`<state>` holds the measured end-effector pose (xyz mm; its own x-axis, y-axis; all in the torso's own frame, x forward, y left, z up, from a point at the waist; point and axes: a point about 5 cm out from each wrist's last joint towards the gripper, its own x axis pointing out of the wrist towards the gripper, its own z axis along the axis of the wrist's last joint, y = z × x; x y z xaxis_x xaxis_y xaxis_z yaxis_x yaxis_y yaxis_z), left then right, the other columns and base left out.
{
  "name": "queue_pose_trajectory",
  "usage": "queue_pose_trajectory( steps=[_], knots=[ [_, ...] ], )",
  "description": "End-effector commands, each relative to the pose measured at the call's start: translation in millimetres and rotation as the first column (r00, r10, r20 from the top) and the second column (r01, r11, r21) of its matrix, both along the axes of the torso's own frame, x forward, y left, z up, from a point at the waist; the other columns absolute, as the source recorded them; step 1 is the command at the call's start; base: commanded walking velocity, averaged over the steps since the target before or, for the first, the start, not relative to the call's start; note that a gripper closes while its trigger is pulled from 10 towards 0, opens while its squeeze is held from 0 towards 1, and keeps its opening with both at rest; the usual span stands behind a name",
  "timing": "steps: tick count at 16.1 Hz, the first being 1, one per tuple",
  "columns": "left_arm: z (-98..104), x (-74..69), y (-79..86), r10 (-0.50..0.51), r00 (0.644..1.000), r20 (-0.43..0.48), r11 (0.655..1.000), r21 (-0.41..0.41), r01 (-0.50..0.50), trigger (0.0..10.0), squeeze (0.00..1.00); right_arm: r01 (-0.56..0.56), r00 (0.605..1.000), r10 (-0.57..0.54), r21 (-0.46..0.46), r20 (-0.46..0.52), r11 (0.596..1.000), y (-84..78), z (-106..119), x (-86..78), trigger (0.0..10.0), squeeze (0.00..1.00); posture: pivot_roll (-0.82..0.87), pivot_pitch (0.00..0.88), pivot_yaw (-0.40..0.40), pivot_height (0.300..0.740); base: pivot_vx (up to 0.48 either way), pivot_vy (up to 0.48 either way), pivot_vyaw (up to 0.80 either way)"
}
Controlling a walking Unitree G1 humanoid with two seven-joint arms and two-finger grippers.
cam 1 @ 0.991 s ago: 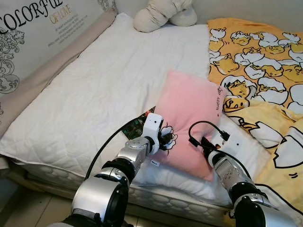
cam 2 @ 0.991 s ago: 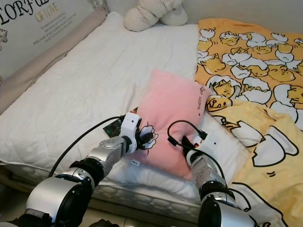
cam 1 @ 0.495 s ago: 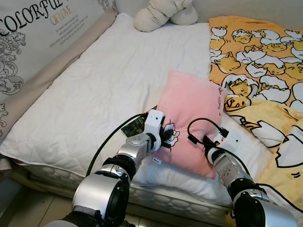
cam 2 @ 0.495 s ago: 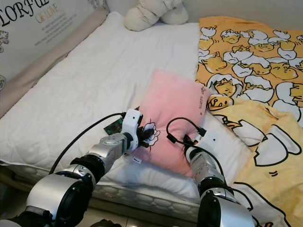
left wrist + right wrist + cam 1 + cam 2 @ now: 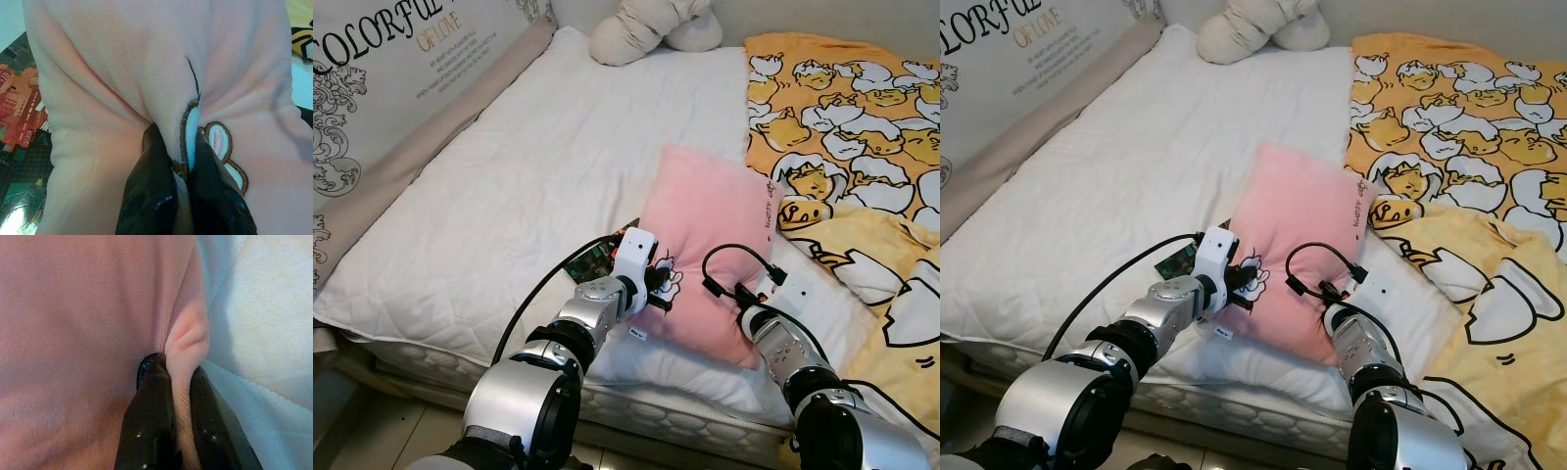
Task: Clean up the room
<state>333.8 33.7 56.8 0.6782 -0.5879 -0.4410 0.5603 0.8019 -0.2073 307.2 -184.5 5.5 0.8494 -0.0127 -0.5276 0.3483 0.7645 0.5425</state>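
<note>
Pink pillow (image 5: 705, 235) pinched by left gripper (image 5: 182, 169), right gripper (image 5: 177, 396), "COLORFUL" headboard (image 5: 382, 59)

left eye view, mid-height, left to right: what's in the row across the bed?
Wall panel with lettering → white mattress cover → left gripper pinching the pink pillow → right gripper pinching the pillow's other edge → yellow egg-print blanket.
</note>
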Motion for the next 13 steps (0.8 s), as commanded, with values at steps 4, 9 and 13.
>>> queue_pose_trajectory(
  steps=[4, 9, 13],
  knots=[
    [7.9, 7.1, 5.9, 0.029, 0.999, 0.025, 0.999, -0.036, -0.028, 0.0, 0.0, -0.004, 1.0, 0.005, 0.034, -0.023, 0.999, 6.2, -2.0, -0.1, 0.0, 0.0, -0.02, 0.0, 0.061, 0.74, 0.0, 0.0, 0.0],
    [44.2, 26.2, 7.9, -0.048, 0.987, 0.153, 0.992, -0.109, 0.065, 0.0, 0.0, -0.009, 0.989, 0.002, 0.051, 0.147, 0.999, 6.9, 38.0, 32.1, 0.0, 0.0, -0.01, 0.0, 0.051, 0.74, 0.0, 0.0, 0.0],
    [133.8, 59.4, 17.7, -0.04, 0.884, 0.466, 0.981, -0.15, 0.124, 0.0, 0.0, -0.03, 0.901, 0.029, -0.005, 0.433, 1.0, 3.3, 114.0, 66.6, 0.0, 0.0, 0.01, 0.0, 0.035, 0.74, 0.0, 0.0, 0.0]
  ],
)
